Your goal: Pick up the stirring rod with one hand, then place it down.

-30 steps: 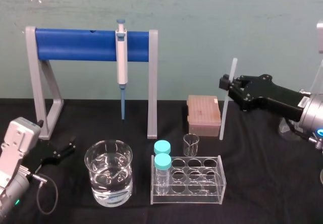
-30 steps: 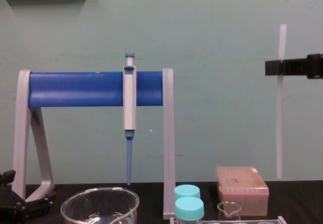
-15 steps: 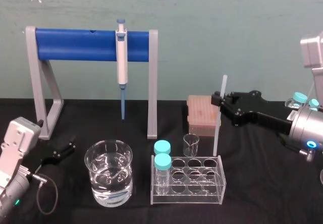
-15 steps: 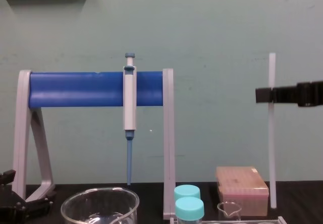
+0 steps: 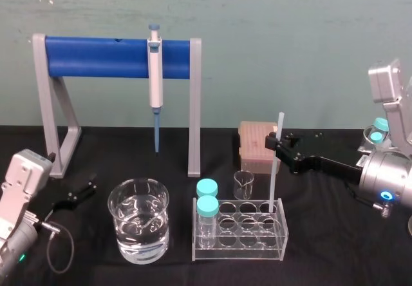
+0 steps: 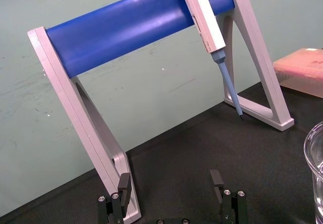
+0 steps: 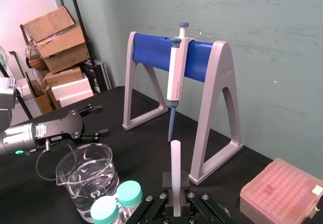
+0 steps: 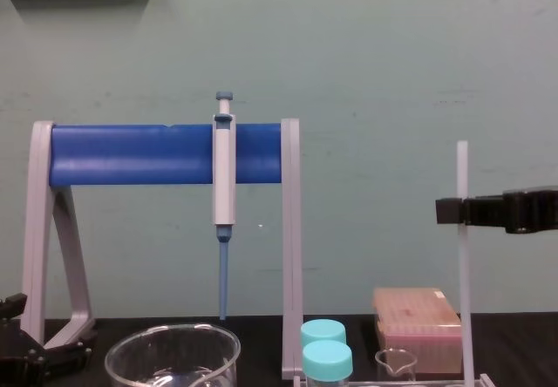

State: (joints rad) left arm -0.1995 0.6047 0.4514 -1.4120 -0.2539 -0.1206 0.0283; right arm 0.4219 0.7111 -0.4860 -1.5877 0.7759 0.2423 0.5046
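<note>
While the left gripper (image 5: 76,194) rests on the black table (image 5: 335,234) at the left, its fingers (image 6: 217,179) spread wide and holding nothing, the right gripper (image 5: 278,139) is clenched on the stirring rod (image 5: 275,170). Its two black fingers press the rod's upper part from either side. The rod stands nearly upright, its top clear above the grip and its lower end at the back right corner of the clear test tube rack (image 5: 238,252). Whether that end has entered a well or sits just behind the rack I cannot tell.

From the chest, the rod (image 8: 463,300) is a straight vertical line crossed by the level gripper (image 8: 453,210), at the right edge of the pink tip box (image 8: 417,317). The head view adds depth, placing the rod nearer than the box, at the rack. The right wrist view looks along the rod (image 7: 175,166), with the pipette (image 7: 176,72) hanging on the blue stand (image 7: 151,52) beyond.

A second ago the rod hung higher and farther right, its end beside the tip box; it has since come down and leftward to the rack
</note>
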